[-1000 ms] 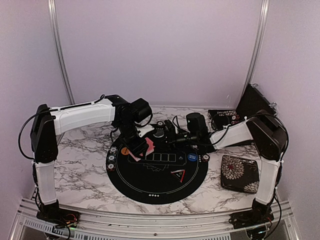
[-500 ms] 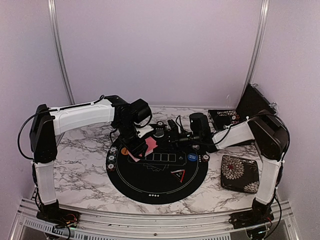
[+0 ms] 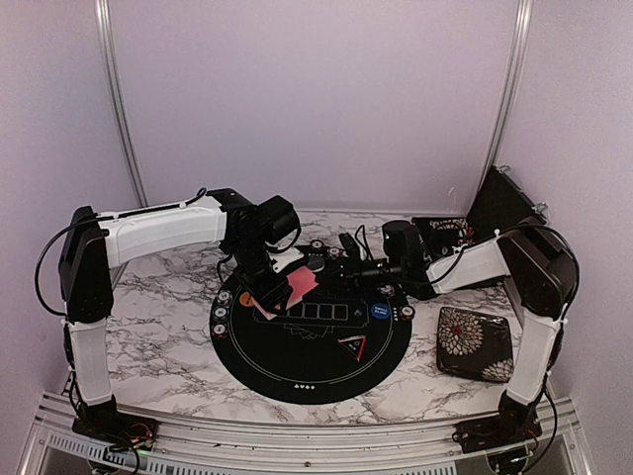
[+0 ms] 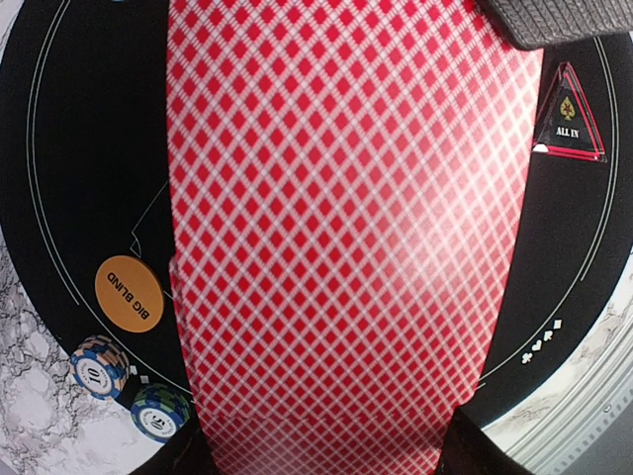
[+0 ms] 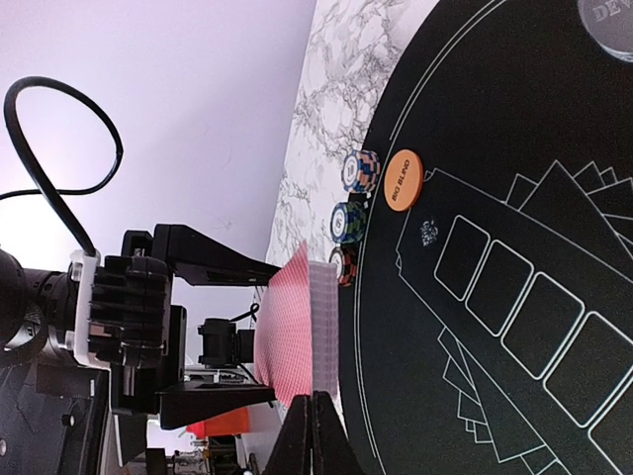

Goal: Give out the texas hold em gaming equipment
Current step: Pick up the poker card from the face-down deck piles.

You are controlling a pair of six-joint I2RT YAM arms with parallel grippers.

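Top external view: left gripper, jaws partly apart, clamps the red-backed playing-card deck above 11 o'clock of the black mat; right gripper, closed on the edge of a card it is drawing from the deck, hovers near 1 o'clock.

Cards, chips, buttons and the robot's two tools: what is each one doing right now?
left tool: shut on the cards.
cards: held up over the mat.
right tool: shut on a card's edge, pulling it from the deck.
orange button: flat on the mat.
blue button: flat on the mat.
chip stacks: upright at the mat's edge.
triangle marker: flat on the mat.
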